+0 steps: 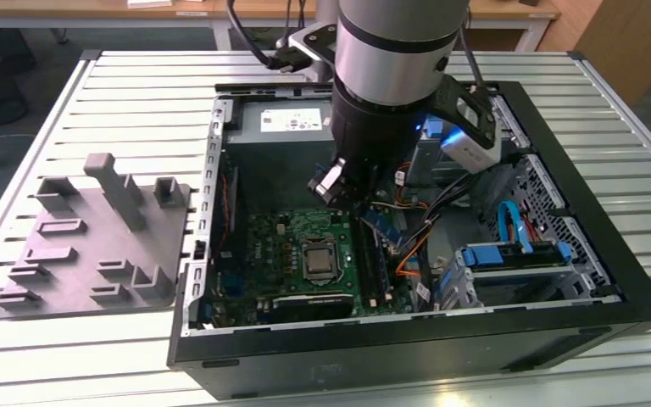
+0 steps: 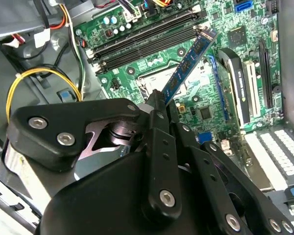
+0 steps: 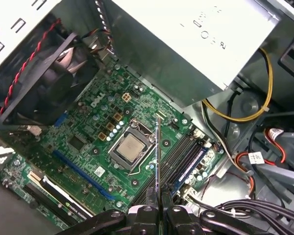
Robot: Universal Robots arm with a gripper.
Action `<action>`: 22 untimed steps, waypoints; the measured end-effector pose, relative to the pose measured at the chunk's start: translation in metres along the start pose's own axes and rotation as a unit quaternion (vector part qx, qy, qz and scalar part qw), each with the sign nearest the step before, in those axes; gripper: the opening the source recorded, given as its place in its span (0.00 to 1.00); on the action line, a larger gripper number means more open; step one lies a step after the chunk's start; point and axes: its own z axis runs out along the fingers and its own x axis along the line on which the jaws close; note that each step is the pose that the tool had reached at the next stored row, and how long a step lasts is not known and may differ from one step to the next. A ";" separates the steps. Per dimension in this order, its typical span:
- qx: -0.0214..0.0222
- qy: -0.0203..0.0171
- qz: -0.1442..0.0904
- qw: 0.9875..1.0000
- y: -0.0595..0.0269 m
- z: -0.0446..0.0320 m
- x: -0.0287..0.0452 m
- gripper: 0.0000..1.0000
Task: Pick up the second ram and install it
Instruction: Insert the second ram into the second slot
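Note:
My gripper is shut on the second ram, a thin dark stick seen edge-on in the first wrist view and as a blue-labelled bar in the second wrist view. The stick hangs above the green motherboard, between the CPU socket and the long black memory slots. It stands clear of the slots and is not seated in one. In the exterior view the gripper reaches down into the open computer case, with the ram below it.
A grey power supply box and bundles of yellow, orange and black cables crowd the slots' side. A black fan sits at the board's other edge. A grey plastic tray with raised blocks lies outside the case on the exterior view's left.

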 end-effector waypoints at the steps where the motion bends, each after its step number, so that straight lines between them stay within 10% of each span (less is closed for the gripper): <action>1: 0.000 0.000 0.004 1.000 0.0000 0.0000 0.0000 0.14; 22: 0.004 -0.005 0.093 0.996 0.0000 0.0006 0.0000 0.14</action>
